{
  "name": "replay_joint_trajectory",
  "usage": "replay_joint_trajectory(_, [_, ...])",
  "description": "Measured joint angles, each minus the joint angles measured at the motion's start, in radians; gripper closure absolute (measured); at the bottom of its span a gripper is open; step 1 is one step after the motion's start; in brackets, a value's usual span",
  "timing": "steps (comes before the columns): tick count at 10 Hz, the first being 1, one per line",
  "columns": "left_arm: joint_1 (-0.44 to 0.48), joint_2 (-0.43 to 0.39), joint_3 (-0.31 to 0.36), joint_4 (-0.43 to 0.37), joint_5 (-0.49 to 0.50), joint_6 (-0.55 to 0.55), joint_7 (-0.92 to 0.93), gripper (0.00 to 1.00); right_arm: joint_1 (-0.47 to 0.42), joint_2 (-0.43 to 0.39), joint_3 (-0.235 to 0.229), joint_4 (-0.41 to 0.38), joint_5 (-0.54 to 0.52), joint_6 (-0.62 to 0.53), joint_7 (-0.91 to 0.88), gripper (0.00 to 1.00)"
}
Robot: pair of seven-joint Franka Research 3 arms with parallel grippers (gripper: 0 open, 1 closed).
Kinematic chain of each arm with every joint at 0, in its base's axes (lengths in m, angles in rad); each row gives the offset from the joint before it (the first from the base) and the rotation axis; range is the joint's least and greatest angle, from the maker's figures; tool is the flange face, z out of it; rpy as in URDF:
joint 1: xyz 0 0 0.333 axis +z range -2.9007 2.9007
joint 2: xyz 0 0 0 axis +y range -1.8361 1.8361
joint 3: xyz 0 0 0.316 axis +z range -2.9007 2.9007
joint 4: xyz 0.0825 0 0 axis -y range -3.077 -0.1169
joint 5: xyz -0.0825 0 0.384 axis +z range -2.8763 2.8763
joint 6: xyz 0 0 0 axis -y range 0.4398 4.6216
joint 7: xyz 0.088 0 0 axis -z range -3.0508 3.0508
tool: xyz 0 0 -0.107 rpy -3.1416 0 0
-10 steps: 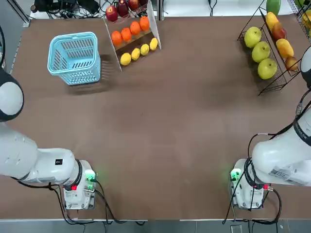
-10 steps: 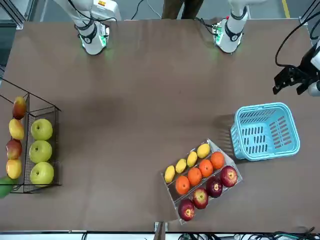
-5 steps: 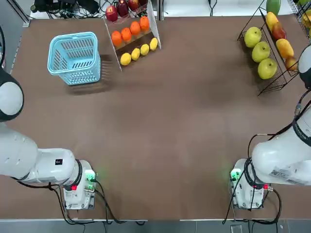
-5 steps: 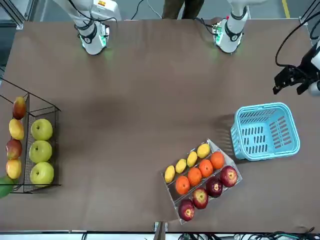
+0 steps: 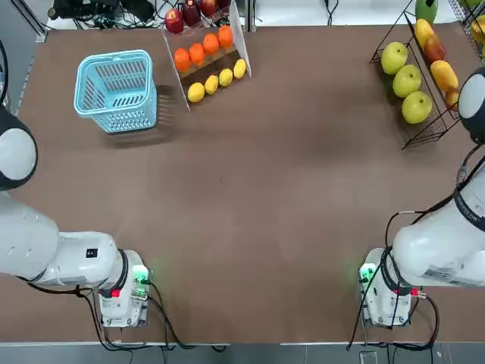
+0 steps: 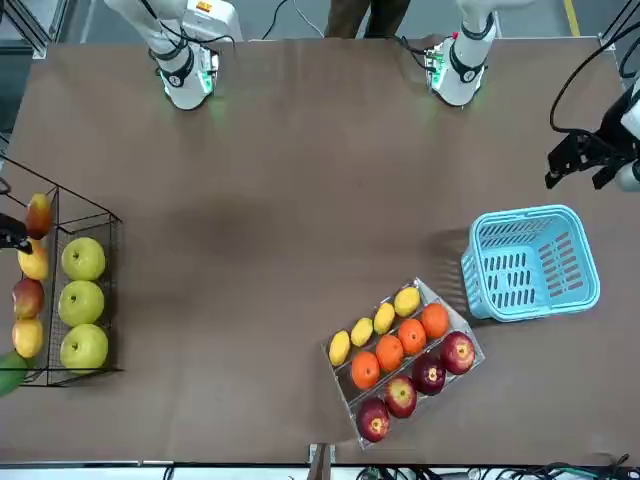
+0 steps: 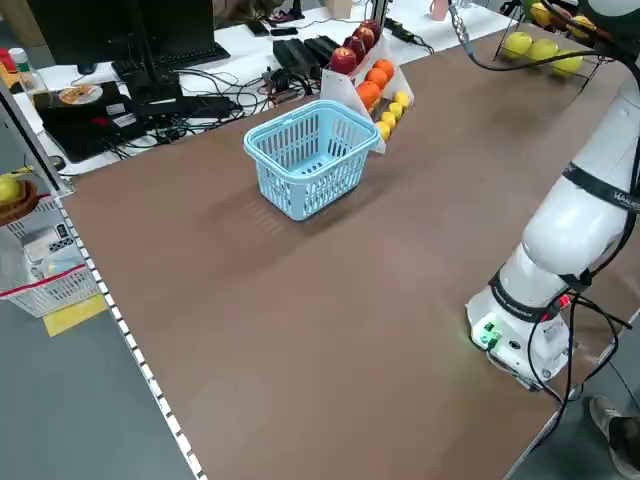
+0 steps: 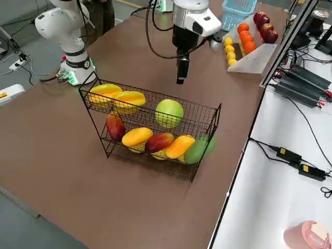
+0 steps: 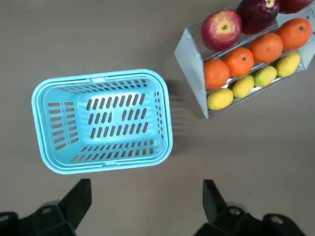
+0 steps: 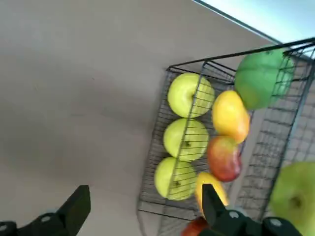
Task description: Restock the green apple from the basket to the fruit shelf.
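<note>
The light blue basket (image 5: 116,89) (image 6: 530,262) (image 9: 102,120) stands at the table's far left with nothing inside it. Three green apples (image 5: 407,80) (image 6: 82,302) (image 10: 187,139) lie in a row in the black wire fruit shelf (image 5: 436,125) (image 8: 155,98) at the far right, beside mangoes. My left gripper (image 6: 580,160) (image 9: 146,206) hovers open and empty on the near side of the basket. My right gripper (image 8: 180,77) (image 10: 145,216) hangs open and empty above the table beside the shelf, by the apples' row.
A white slanted stand (image 5: 239,34) with lemons, oranges and dark red apples stands just right of the basket. Cables and a monitor lie behind the table's far edge. Both arm bases (image 5: 121,292) sit at the near edge.
My right arm has shifted slightly towards the shelf, and its gripper now shows at the front view's left edge. The left arm and the basket have not moved.
</note>
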Motion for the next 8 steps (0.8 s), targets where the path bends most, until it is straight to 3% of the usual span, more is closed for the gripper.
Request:
replay_joint_trajectory(5, [0.001, 0.0, 0.0, 0.0, 0.0, 0.0, 0.0, 0.0, 0.16, -0.19, -0.003, -0.156, 0.013, -0.047, 0.488, 0.0])
replay_joint_trajectory(8, [0.001, 0.0, 0.0, 0.001, 0.0, 0.0, 0.0, 0.0, 0.184, -0.291, -0.005, -0.241, 0.011, -0.076, 0.564, 0.0])
